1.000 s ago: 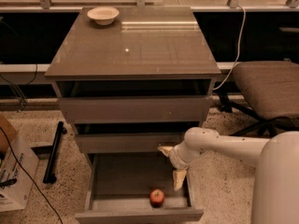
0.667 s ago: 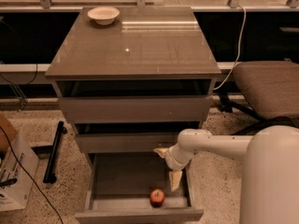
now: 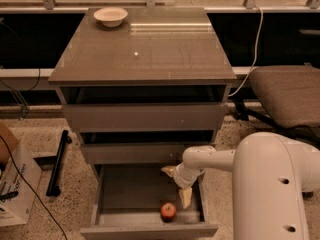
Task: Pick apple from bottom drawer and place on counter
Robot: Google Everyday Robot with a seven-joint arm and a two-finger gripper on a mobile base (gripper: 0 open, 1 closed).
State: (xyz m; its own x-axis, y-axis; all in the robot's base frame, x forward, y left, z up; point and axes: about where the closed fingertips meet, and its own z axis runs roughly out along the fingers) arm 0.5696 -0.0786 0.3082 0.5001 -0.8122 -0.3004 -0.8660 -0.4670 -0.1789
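1. A grey-brown cabinet of three drawers is seen from the front and above. The bottom drawer (image 3: 125,194) stands pulled out wide with its grey box interior in view, I judge so that the arm can reach down into it
2. The apple (image 3: 168,211), small and red with a yellowish patch, lies on the floor of the bottom drawer. It is a little to the picture's right of the drawer's middle and close against the inside of its front wall
3. The white robot arm (image 3: 215,159) reaches in over the right side wall of the bottom drawer and bends down into it
4. The pincer (image 3: 177,184) hangs inside the bottom drawer, over its right half and back from its front wall. Its two cream fingers (image 3: 185,198) are spread well apart and grip nothing
5. The apple is nearer the drawer's front wall than the pincer is. It sits just beside the lower finger's tip but apart from it, not between the two fingers
6. The spread fingers so near the fruit read to me as an approach to a grasp. The pincer would need to shift toward the drawer's front wall and lower itself around the apple
7. The worktop (image 3: 150,54), glossy and reflective, tops the cabinet high above the bottom drawer. A cream bowl (image 3: 110,16) rests at its far left corner
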